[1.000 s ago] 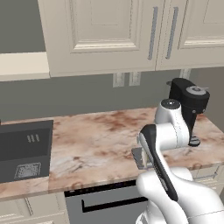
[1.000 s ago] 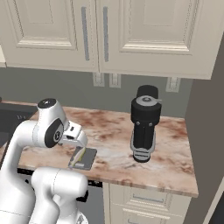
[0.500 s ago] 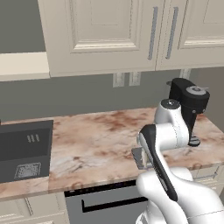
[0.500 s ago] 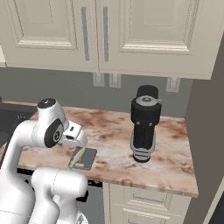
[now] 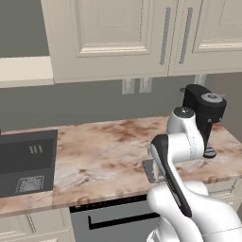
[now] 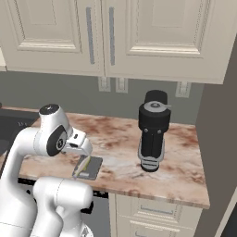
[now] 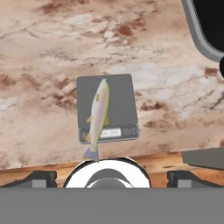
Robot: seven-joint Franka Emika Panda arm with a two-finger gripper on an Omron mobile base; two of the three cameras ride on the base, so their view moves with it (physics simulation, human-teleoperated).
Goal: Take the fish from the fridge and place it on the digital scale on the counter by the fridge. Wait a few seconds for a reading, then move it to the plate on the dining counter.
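Note:
The fish point(image 7: 99, 117), slim and pale tan, lies lengthwise on the digital scale point(image 7: 123, 101), a dark grey slab near the front edge of the marbled counter point(image 7: 52, 52). Its tail hangs just past the display edge. My gripper point(image 7: 112, 177) hovers above the scale's near side, open, its dark fingertips point(image 7: 41, 177) far apart with nothing between them. In the right base view the fish point(image 6: 82, 165) rests on the scale point(image 6: 91, 168) just under my white hand. In the left base view my arm covers most of the scale point(image 5: 148, 170).
A tall black coffee machine point(image 6: 152, 130) stands on the counter to the right of the scale. A dark sink point(image 5: 26, 160) lies at the far left. Cream wall cabinets point(image 5: 118, 33) hang above. A tall grey panel point(image 6: 221, 115) closes the counter's right end.

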